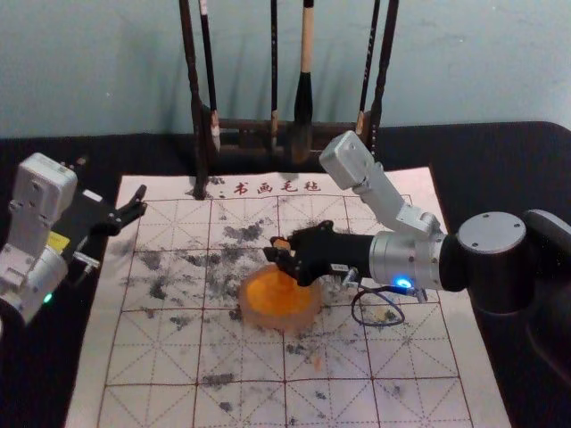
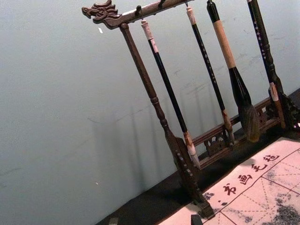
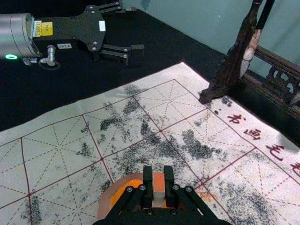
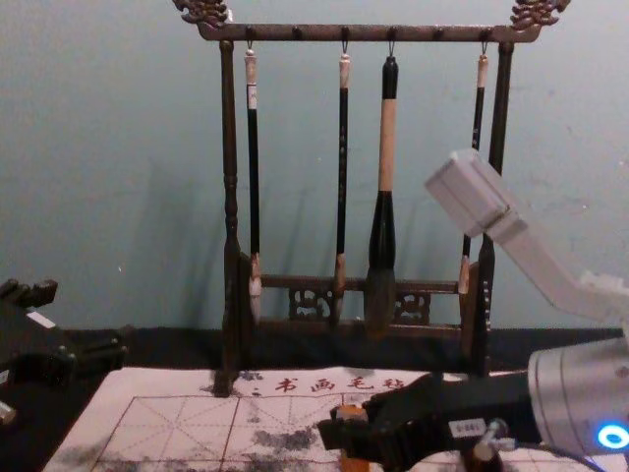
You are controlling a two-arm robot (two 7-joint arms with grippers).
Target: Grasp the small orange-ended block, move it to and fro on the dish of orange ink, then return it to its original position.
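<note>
My right gripper (image 1: 278, 256) is shut on the small block (image 1: 282, 242), over the far side of the dish (image 1: 245, 312), which holds orange ink (image 1: 273, 296). In the right wrist view the block (image 3: 158, 188), orange on top and whitish below, stands between the tips of the right gripper (image 3: 158, 177). Behind them the dish (image 3: 103, 206) is partly covered. I cannot tell whether the block's lower end touches the ink. The chest view has the block (image 4: 351, 413) in the right gripper (image 4: 344, 433). My left gripper (image 1: 134, 212) is parked open at the left.
A dark wooden rack (image 1: 200, 143) with hanging brushes (image 1: 303, 98) stands at the mat's far edge. The white gridded mat (image 1: 152, 357) bears grey ink stains around the dish, and an orange smudge (image 1: 318, 363) in front of it. Black cloth (image 1: 517, 160) surrounds the mat.
</note>
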